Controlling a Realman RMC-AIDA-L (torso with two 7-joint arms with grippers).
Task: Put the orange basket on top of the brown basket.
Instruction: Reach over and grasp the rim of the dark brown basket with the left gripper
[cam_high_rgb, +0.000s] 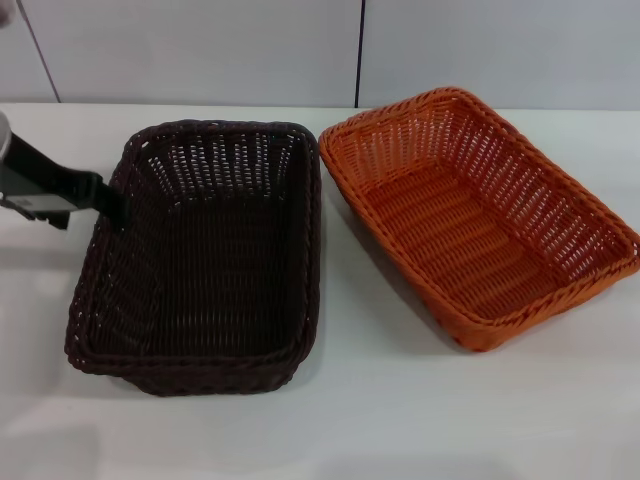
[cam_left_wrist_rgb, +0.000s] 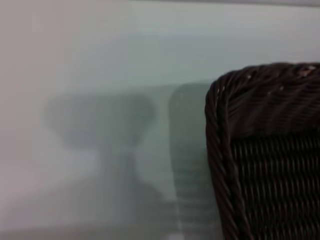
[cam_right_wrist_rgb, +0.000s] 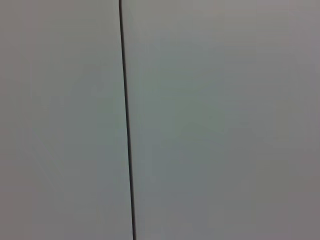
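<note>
The brown basket sits on the white table at centre left, open side up. The orange basket sits right of it, turned at an angle, with its far-left corner close to the brown basket's right rim. Both are empty. My left gripper comes in from the left edge of the head view and is at the brown basket's left rim. The left wrist view shows one corner of the brown basket up close, with the gripper's shadow on the table beside it. My right gripper is out of view.
The white table runs under both baskets. A pale wall with a dark vertical seam stands behind the table. The right wrist view shows only this kind of pale panel with a seam.
</note>
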